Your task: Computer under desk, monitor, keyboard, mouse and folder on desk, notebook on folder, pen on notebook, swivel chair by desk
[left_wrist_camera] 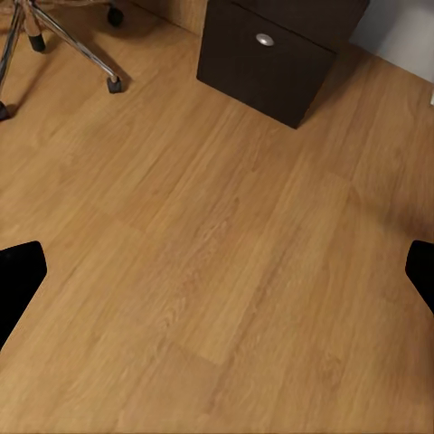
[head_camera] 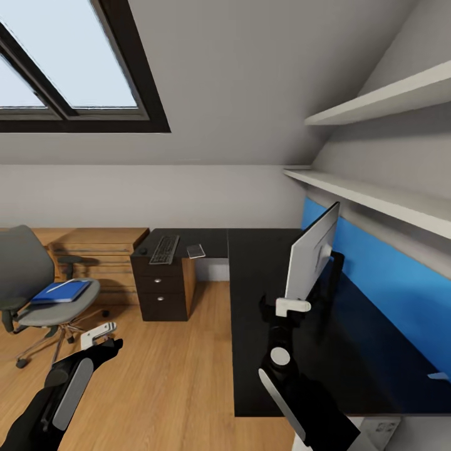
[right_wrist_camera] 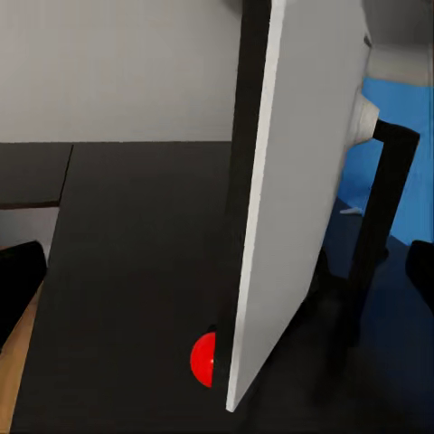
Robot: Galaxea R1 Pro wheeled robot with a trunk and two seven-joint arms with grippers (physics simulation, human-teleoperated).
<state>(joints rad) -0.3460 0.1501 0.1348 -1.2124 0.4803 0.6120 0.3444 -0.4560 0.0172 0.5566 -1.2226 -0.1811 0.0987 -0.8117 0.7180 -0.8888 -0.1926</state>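
We saw the monitor [head_camera: 311,254] upright on the desk [head_camera: 263,351], right pincer [right_wrist_camera: 217,271] apart around it, left pincer [left_wrist_camera: 217,271] apart above the floor [left_wrist_camera: 217,271].

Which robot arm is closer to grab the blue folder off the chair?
Probably the left gripper: it hangs open near the swivel chair holding the folder. The right gripper is busy at the monitor.

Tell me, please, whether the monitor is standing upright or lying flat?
Upright: the monitor stands on edge on the desk, its stand arm behind it.
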